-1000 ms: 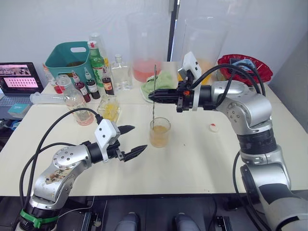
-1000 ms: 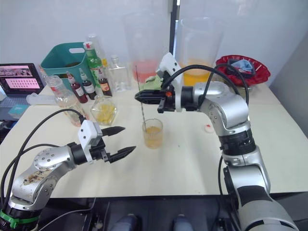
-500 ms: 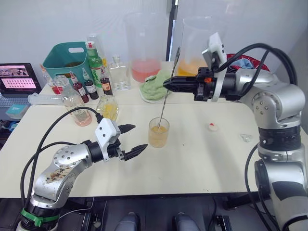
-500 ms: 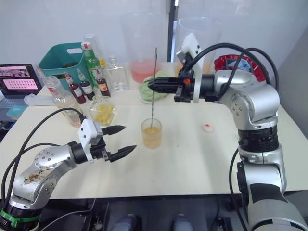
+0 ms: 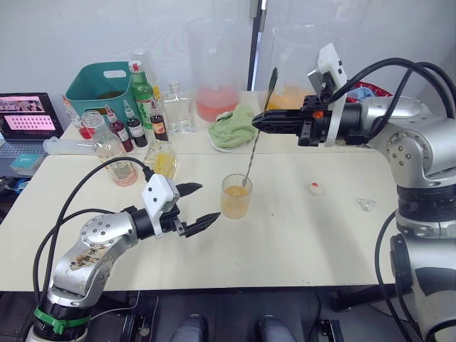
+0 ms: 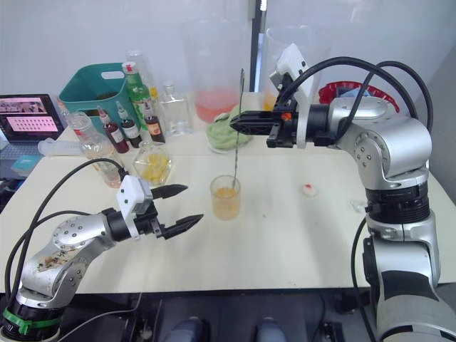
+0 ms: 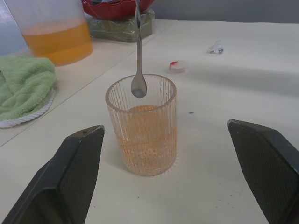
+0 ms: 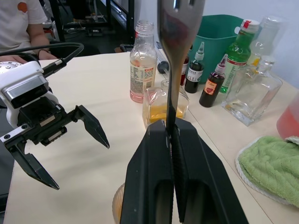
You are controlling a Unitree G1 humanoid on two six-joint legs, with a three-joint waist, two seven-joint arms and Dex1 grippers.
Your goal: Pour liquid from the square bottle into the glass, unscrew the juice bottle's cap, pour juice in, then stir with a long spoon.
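lower left of the head view, the left gripper waits wide open, empty. centre, the glass holds orange liquid. upper right, the right gripper pinches the long spoon, bowl at rim height; stirring is done, lift it out, avoid the walls.

Green cloth just below my right gripper, two big pitchers behind it, teal bin and green bottle far beyond my left gripper, laptop out to its left
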